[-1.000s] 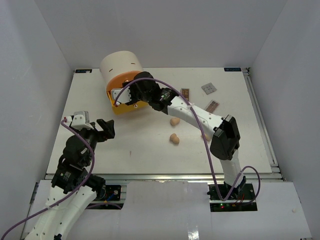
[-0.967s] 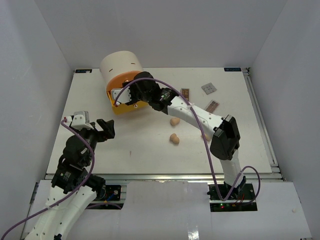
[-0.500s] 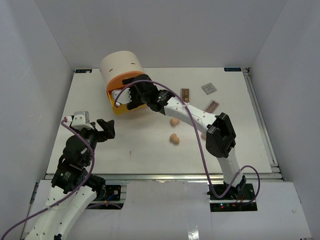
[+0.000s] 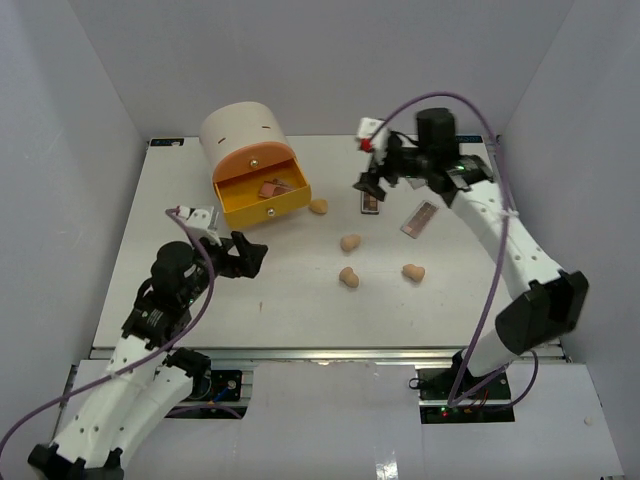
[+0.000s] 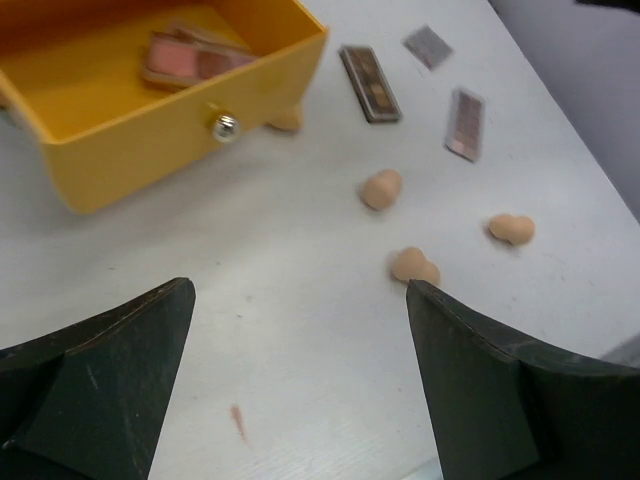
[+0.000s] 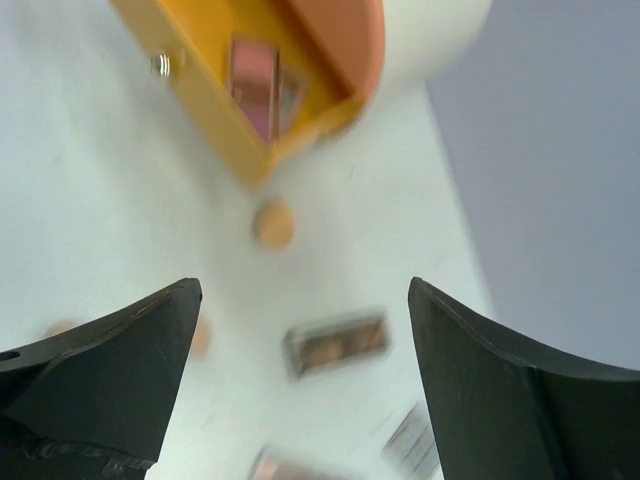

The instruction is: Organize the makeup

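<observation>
The makeup lies spread over the white table. Several tan sponges (image 4: 349,243) (image 5: 381,189) sit mid-table, one (image 4: 318,207) (image 6: 272,222) beside the open orange drawer (image 4: 262,195) (image 5: 120,150). A pink palette (image 4: 272,187) (image 5: 190,58) (image 6: 255,85) lies inside the drawer. The brown palette (image 4: 370,201) (image 5: 370,84) (image 6: 338,342) lies under my right gripper (image 4: 372,168) (image 6: 300,380), which hovers open and empty. Another pink palette (image 4: 421,219) (image 5: 465,124) lies to its right. The grey palette (image 5: 428,46) shows in the left wrist view. My left gripper (image 4: 245,255) (image 5: 300,390) is open and empty, in front of the drawer.
The round cream drawer unit (image 4: 240,128) stands at the back left with its orange drawer pulled out toward the table's middle. White walls close in the table on three sides. A small red mark (image 5: 238,422) is on the table near my left gripper.
My right gripper opened over the drawer, left a pink palette in it, and swung to the back right above the brown palette. My left arm reached to the right.
</observation>
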Tool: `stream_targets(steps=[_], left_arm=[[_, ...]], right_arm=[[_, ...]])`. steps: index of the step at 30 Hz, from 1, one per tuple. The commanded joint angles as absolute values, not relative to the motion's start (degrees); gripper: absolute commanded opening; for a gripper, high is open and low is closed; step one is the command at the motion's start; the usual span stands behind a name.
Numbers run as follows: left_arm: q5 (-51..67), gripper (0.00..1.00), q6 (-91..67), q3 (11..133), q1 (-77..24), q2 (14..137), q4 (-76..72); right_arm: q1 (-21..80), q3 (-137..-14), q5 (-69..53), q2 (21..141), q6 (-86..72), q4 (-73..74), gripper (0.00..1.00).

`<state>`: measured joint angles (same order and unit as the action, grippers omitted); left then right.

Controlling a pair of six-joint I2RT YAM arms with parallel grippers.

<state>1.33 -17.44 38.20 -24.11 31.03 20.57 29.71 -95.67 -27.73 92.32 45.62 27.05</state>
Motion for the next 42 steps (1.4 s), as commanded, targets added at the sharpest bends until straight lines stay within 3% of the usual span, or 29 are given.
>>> stream_targets(steps=[1, 3, 8, 15, 19, 24, 42], left_arm=[[15.69, 0.98, -23.01, 42.9, -26.01, 44.07, 17.42], [12.18, 0.98, -24.86, 47.69, -32.3, 51.55, 16.44], [-1.89, 0.98, -26.05, 64.54, -47.58, 70.0, 17.74], [-11.66, 0.98, -28.52, 94.27, -49.66, 104.09, 27.79], [-17.49, 0.98, -28.31, 119.87, -49.51, 124.68, 37.61], [-17.12, 0.98, -28.21, 136.22, -47.35, 137.64, 39.73], [-20.68, 0.98, -22.82, 134.71, -45.18, 145.74, 25.88]], right_arm=[[13.23, -70.54, -54.35, 77.18, 26.61, 22.68, 0.9], [6.4, -56.76, -55.28, 69.39, 20.25, 15.53, 0.9], [-9.12, -47.69, -58.42, 66.13, 12.54, 8.64, 0.9], [-16.6, -47.11, -52.21, 65.72, 9.52, 8.79, 0.9], [-18.07, -46.62, -49.84, 64.8, 8.94, 8.94, 0.9], [-18.47, -46.22, -48.69, 63.05, 8.86, 8.5, 0.9], [-18.56, -46.07, -49.66, 63.67, 8.79, 8.35, 0.9]])
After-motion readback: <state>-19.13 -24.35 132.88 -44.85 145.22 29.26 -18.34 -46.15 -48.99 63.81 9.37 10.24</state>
